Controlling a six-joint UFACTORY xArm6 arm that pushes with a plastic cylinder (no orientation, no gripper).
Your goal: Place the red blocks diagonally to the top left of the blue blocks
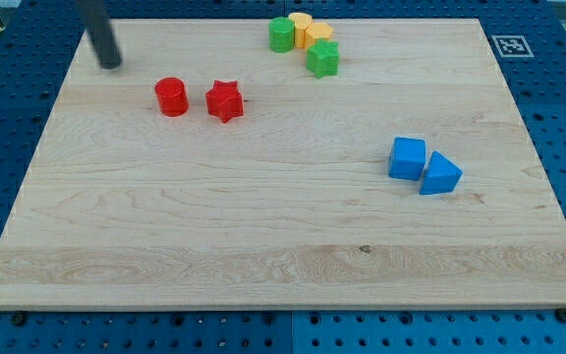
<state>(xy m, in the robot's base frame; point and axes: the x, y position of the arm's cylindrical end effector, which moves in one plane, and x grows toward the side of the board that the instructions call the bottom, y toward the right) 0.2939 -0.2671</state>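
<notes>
A red cylinder block (172, 96) and a red star block (224, 100) lie side by side in the upper left of the wooden board (263, 226). A blue cube (407, 157) and a blue triangular block (440, 175) touch each other at the right of the middle. My tip (112, 64) is the lower end of the dark rod at the view's top left. It stands up and left of the red cylinder, apart from it.
A cluster at the top middle holds a green cylinder (281, 33), two yellow blocks (308, 30) and a green star block (324, 58). A black-and-white marker (510, 45) sits just right of the board's top right corner. Blue pegboard surrounds the board.
</notes>
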